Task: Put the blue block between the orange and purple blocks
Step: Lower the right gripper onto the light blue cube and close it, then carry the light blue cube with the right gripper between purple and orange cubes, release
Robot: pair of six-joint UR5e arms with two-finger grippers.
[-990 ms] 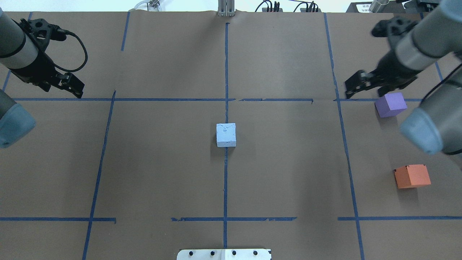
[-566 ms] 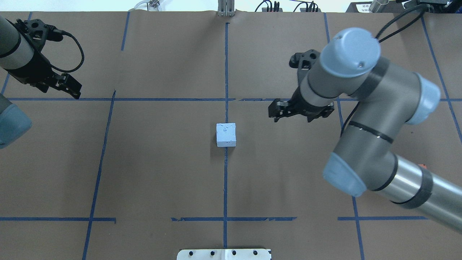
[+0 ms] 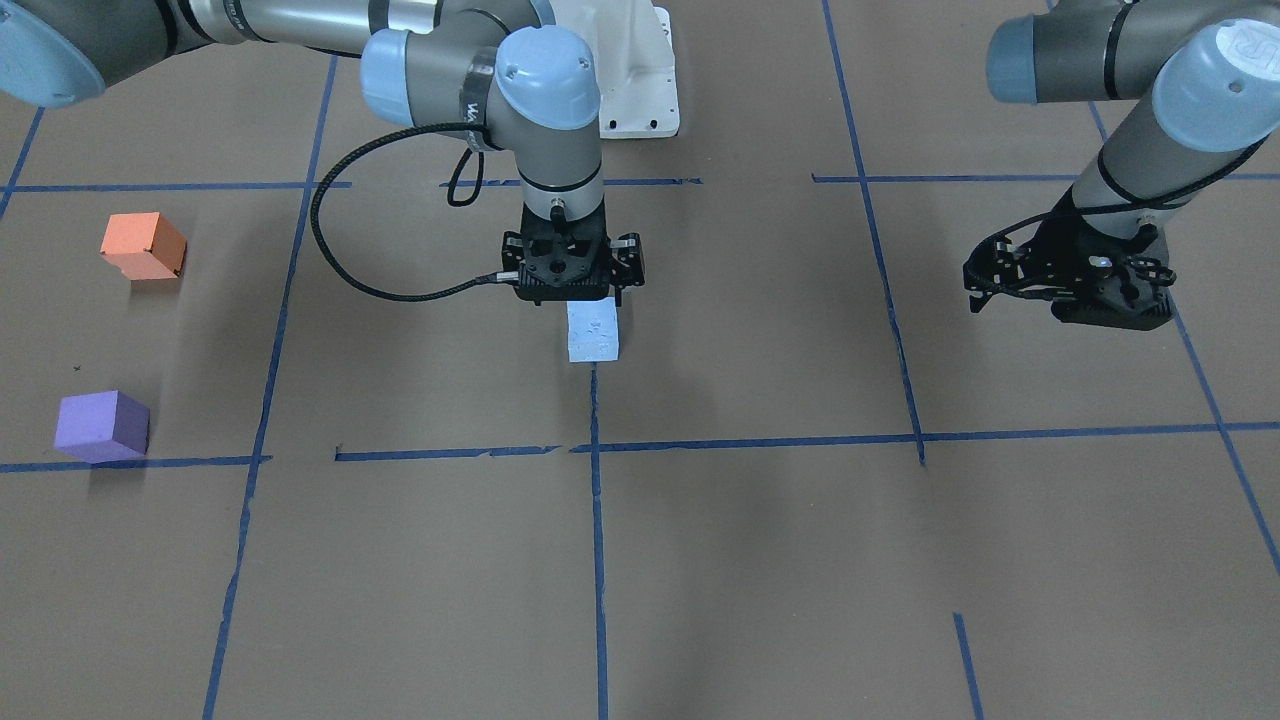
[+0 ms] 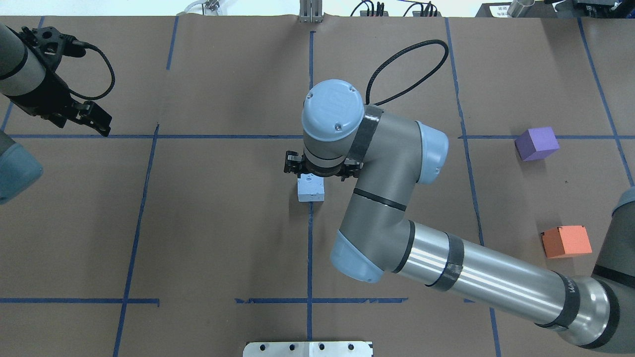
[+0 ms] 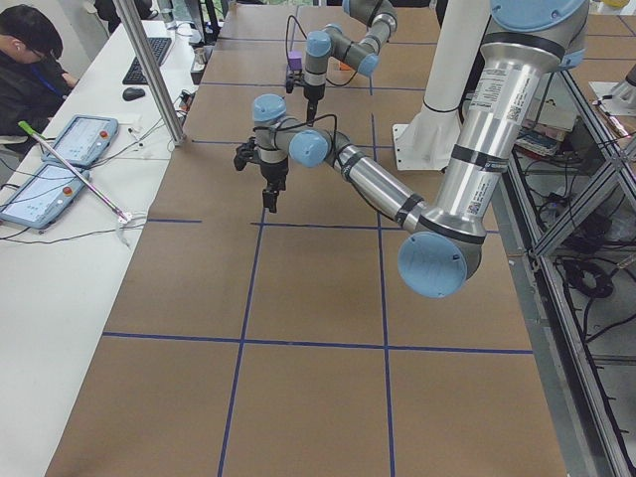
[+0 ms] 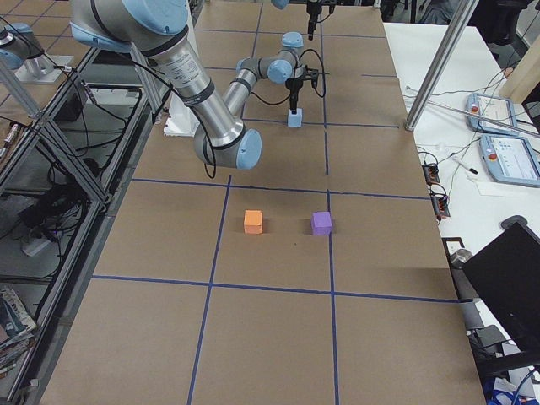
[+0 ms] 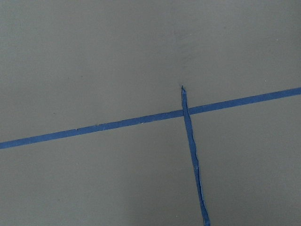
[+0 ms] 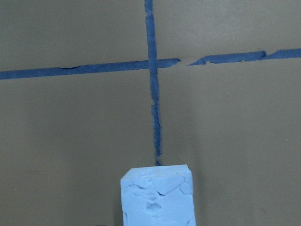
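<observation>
The light blue block [image 4: 311,190] sits at the table's centre on a blue tape line; it also shows in the front-facing view [image 3: 592,332] and at the bottom of the right wrist view [image 8: 157,197]. My right gripper [image 3: 572,298] hangs just above it, jaws spread and empty, not touching the block. The purple block [image 4: 537,144] and the orange block [image 4: 566,241] stand apart at the table's right side, with a bare gap between them. My left gripper [image 4: 101,124] is open and empty over the far left.
Blue tape lines [image 4: 309,99] divide the brown paper-covered table into squares. A white mounting plate [image 4: 307,349] sits at the near edge. The right arm's long forearm [image 4: 471,277] stretches from the lower right across to the centre.
My right arm has swung from beside the purple block leftwards to the centre and now hangs over the blue block. The blocks have not moved. The left arm has barely shifted.
</observation>
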